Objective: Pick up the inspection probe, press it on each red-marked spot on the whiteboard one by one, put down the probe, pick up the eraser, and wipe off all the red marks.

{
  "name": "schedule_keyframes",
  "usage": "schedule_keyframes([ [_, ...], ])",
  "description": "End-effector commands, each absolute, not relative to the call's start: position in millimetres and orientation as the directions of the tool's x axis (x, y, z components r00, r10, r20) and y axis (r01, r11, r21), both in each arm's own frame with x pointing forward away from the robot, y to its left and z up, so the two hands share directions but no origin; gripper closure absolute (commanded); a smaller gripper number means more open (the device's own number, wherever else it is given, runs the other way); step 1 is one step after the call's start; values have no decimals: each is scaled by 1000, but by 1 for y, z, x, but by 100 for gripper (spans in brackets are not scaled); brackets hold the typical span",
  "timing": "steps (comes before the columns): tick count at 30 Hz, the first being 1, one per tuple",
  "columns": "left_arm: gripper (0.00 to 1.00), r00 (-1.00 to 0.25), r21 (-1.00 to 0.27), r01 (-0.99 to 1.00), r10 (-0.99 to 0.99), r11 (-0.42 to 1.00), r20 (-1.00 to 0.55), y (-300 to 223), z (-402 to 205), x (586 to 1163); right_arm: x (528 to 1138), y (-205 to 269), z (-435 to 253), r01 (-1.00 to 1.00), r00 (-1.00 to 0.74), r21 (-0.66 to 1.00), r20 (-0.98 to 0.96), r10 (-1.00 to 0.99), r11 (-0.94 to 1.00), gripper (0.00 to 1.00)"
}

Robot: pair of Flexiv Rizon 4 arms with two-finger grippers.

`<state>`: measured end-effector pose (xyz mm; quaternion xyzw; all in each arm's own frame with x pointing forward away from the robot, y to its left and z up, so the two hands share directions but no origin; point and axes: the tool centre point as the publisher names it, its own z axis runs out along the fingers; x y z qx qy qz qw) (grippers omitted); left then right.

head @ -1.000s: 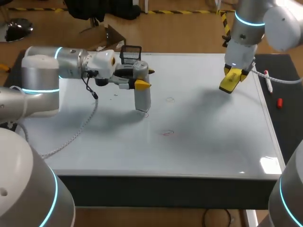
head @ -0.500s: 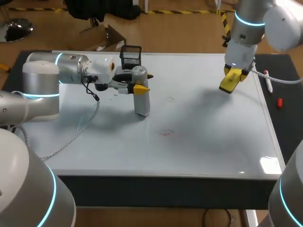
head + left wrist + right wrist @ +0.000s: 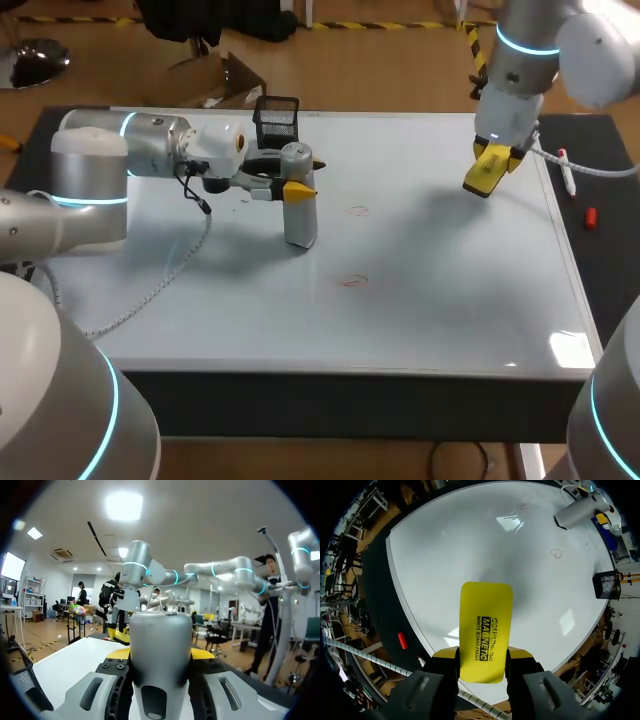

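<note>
The grey inspection probe [image 3: 300, 200] stands upright, its lower end on the whiteboard [image 3: 440, 300] left of centre. My left gripper [image 3: 300, 176] is shut on its upper part from the left side. In the left wrist view the probe [image 3: 161, 650] fills the gap between the fingers of the left gripper [image 3: 161, 654]. Two faint red marks [image 3: 358, 211] [image 3: 353, 281] lie right of the probe. My right gripper [image 3: 492, 160] hangs above the board's far right, shut on the yellow eraser [image 3: 482, 172]. In the right wrist view the eraser [image 3: 485, 630] juts out from the right gripper [image 3: 482, 656].
A black mesh basket [image 3: 277, 115] stands at the board's far edge behind the probe. On the dark strip right of the board lie a white marker [image 3: 566, 170] and a small red cap [image 3: 590, 217]. A cable [image 3: 160, 280] trails from my left arm across the board.
The left arm has lowered the probe slightly, and its end now covers the mark that showed under it. The right arm and eraser have not moved.
</note>
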<state>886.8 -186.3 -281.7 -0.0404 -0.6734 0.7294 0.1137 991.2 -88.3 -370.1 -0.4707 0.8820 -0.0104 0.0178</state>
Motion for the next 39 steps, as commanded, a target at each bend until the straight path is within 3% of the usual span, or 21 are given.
schedule_keyframes([
  [1,100,-970,-991,-114,223,-68,96,-185,-283,888,991,-89,-369,-831,-555,-37,-19,-832,555,100],
  [22,100,-966,-991,-123,236,-54,107,-187,-287,882,991,-89,-369,-831,-555,-37,-19,-832,555,100],
  [39,100,-981,-987,-73,186,-144,46,-175,-234,890,991,-89,-369,-831,-555,-37,-19,-832,555,100],
])
